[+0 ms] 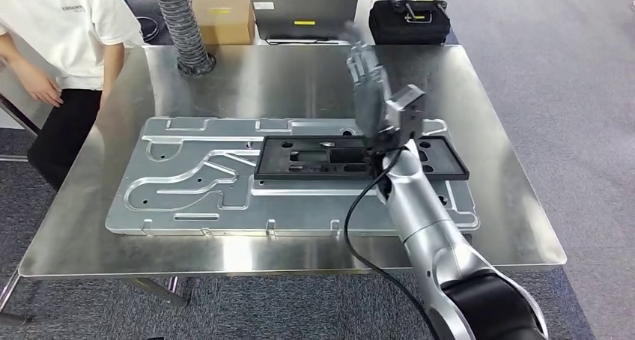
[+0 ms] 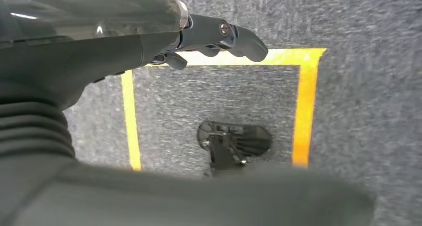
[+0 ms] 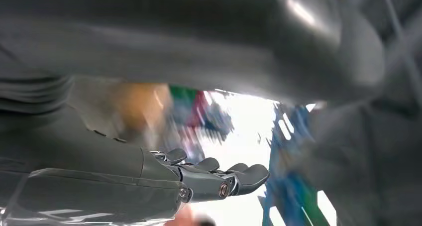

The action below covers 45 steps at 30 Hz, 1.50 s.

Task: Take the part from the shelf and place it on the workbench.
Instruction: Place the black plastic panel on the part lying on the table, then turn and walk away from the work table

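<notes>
The black flat part [image 1: 359,158] lies on a large machined silver plate [image 1: 187,183] on the steel workbench [image 1: 299,78]. My right hand [image 1: 371,85] is raised above the part's far edge. It is blurred, its fingers are stretched out, and it holds nothing. In the right wrist view the right hand [image 3: 199,178] shows straight fingers [image 3: 249,175] against a blurred bright background. My left hand [image 2: 149,37] hangs over grey carpet with its fingers [image 2: 239,39] loosely extended and nothing in them.
A person in a white shirt [image 1: 67,25] sits at the bench's far left corner. A ribbed hose [image 1: 183,25], a cardboard box [image 1: 222,14], a laptop [image 1: 303,10] and a black bag [image 1: 408,18] line the far edge. Yellow tape [image 2: 306,101] marks the floor.
</notes>
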Each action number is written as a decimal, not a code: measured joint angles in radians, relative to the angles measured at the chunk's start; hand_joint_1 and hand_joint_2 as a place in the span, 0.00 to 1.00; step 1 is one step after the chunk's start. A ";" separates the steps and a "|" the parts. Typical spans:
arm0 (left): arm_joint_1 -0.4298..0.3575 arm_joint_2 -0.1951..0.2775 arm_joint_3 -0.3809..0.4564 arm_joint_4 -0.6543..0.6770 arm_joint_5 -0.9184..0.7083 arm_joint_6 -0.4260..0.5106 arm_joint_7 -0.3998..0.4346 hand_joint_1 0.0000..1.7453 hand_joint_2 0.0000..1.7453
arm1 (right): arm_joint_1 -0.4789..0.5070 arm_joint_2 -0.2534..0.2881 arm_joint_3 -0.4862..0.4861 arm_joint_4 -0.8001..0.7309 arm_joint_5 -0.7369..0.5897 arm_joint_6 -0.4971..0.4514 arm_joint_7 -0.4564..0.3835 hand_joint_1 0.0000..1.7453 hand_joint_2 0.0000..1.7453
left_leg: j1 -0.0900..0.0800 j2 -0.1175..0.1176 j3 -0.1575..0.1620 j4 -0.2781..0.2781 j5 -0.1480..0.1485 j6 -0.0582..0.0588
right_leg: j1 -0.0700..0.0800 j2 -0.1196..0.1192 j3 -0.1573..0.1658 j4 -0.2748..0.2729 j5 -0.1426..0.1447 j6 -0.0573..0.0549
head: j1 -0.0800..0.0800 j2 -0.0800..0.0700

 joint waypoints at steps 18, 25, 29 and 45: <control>0.054 -0.013 0.061 0.000 0.044 0.000 -0.015 0.00 0.00 | 0.828 -0.271 -0.654 -0.620 0.723 -0.743 0.057 0.00 0.00 | -0.011 -0.002 -0.034 0.137 -0.129 -0.013 | 0.002 -0.023 0.029 -0.058 0.030 -0.033 | 0.000 0.000; 0.052 -0.014 0.063 0.000 0.025 -0.013 -0.032 0.00 0.00 | 0.910 -0.165 -0.969 -0.411 0.961 -0.733 0.002 0.00 0.00 | -0.006 -0.001 0.112 0.017 -0.118 -0.020 | -0.009 -0.018 -0.018 -0.036 0.060 -0.011 | 0.000 0.000; 0.051 -0.014 0.063 0.000 0.018 -0.017 -0.036 0.00 0.00 | 0.900 -0.152 -1.100 -0.290 1.011 -0.754 -0.002 0.00 0.00 | -0.015 -0.002 0.131 -0.030 -0.092 0.009 | -0.014 -0.014 -0.022 -0.033 0.081 0.016 | 0.000 0.000; 0.049 -0.022 0.084 0.000 0.001 -0.012 -0.023 0.00 0.00 | 0.833 -0.226 -1.364 0.218 1.384 -0.802 0.223 0.00 0.00 | -0.017 0.015 0.010 -0.018 0.021 -0.005 | -0.004 -0.010 0.146 -0.066 -0.062 -0.009 | 0.000 0.000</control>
